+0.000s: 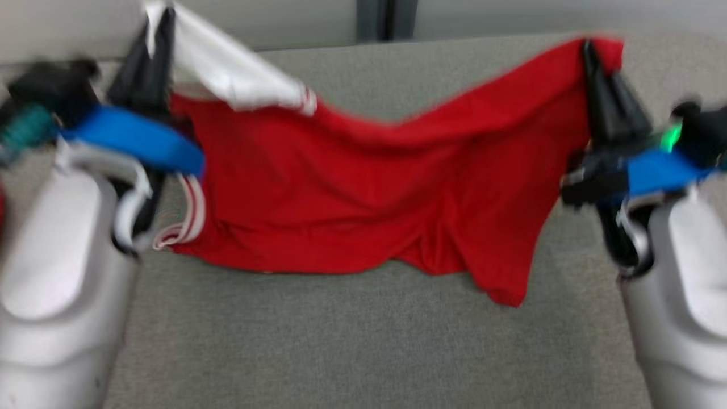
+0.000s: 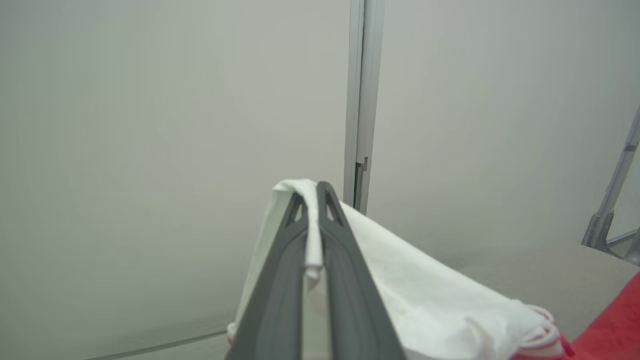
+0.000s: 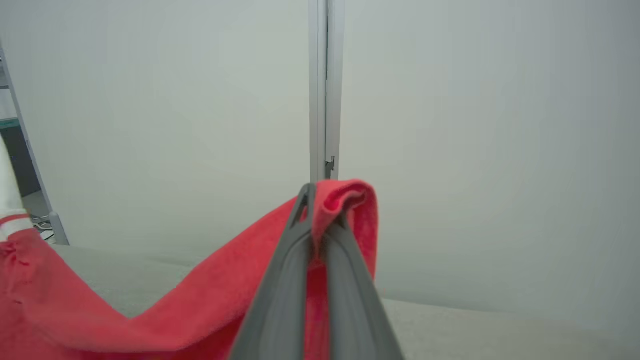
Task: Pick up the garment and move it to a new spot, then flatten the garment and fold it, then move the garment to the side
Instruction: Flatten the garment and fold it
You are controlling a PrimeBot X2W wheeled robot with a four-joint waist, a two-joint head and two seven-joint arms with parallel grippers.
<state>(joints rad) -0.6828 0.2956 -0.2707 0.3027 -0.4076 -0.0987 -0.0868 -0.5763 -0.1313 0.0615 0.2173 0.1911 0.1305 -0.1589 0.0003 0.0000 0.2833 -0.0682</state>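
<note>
Hanging between both arms in the head view, the red garment (image 1: 352, 193) is spanning left to right above the grey table (image 1: 363, 352), its hem sagging low; the left gripper (image 1: 162, 23) is pinching the white sleeve (image 1: 238, 74), the right gripper (image 1: 589, 51) a red corner. In the left wrist view, the fingers (image 2: 345, 260) are clamping white cloth. In the right wrist view, the fingers (image 3: 280, 280) are clenching a red fold, cloth trailing leftward. Both arms are sitting equally near, so lowering evenly is looking wise.

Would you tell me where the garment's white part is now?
Head view, upper left: the white part is pinched in the left gripper, adjoining the garment's red body.
</note>
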